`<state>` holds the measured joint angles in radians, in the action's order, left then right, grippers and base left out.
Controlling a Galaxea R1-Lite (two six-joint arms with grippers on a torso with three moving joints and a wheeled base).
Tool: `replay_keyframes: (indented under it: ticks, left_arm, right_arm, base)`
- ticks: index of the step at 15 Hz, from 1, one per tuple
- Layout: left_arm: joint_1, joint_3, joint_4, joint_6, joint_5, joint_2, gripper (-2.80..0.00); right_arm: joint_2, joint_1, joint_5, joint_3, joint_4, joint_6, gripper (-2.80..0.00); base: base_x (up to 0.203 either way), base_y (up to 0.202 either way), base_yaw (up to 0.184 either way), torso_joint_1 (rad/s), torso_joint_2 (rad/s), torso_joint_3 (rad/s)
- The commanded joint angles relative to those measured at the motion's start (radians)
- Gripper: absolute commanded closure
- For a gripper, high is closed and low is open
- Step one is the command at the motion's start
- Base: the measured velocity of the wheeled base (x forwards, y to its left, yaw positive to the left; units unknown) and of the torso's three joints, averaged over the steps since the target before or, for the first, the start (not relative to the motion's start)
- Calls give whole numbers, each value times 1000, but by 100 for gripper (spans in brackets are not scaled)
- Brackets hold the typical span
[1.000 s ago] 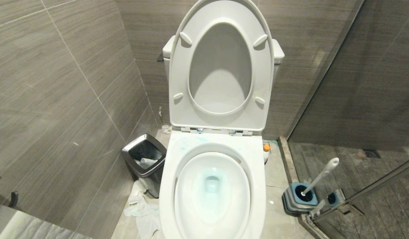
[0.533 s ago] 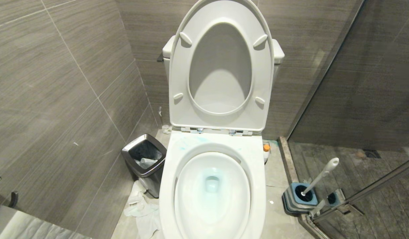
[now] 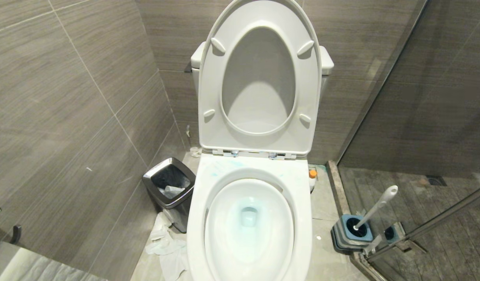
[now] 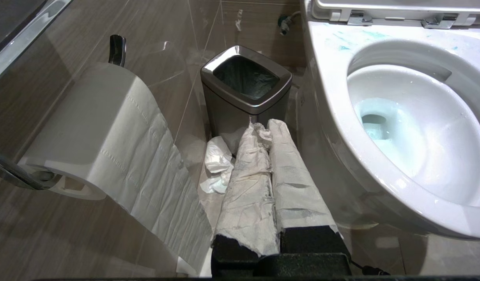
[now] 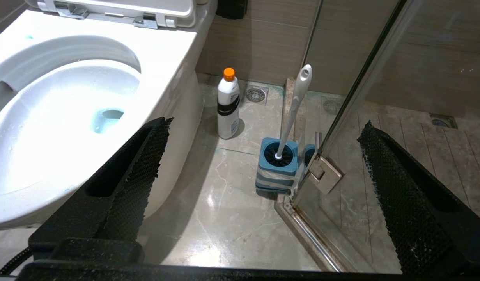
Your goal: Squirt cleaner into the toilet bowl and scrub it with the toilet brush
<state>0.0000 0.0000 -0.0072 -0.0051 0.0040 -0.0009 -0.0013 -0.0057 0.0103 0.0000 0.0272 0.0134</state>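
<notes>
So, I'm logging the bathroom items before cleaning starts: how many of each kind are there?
Toilet: 1
Cleaner bottle: 1
Toilet brush: 1
Brush holder: 1
Bin: 1
Paper roll: 1
Total: 6

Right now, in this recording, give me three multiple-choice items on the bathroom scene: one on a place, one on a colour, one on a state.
1. Where does the small whitish cleaner bottle stand?
A. On the floor beside the white ceramic toilet bowl
B. In the steel-rimmed waste bin
C. On the cistern

2. What colour is the bottle's cap?
A. Green
B. Orange
C. Black

3. How is the long white-handled toilet brush?
A. Lying in the bowl
B. Held in the right gripper
C. Standing in its blue-and-grey holder

Answers: 1 A, it stands on the tiles between bowl and brush; 2 B, the cap is orange; 3 C, the right fingers stand open and empty.
</notes>
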Motion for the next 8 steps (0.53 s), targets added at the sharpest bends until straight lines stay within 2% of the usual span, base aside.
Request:
replay_keyframes:
  ticks: [1,8]
  left_arm:
    - [0,6,0,-1,1,1,0]
    - [0,7,0,-1,1,1,0]
  right_arm:
    - [0,0,0,11,0,0,-280]
    - [0,0,0,11,0,0,-280]
  base:
    - [0,0,0,0,0,0]
    - [0,0,0,0,0,0]
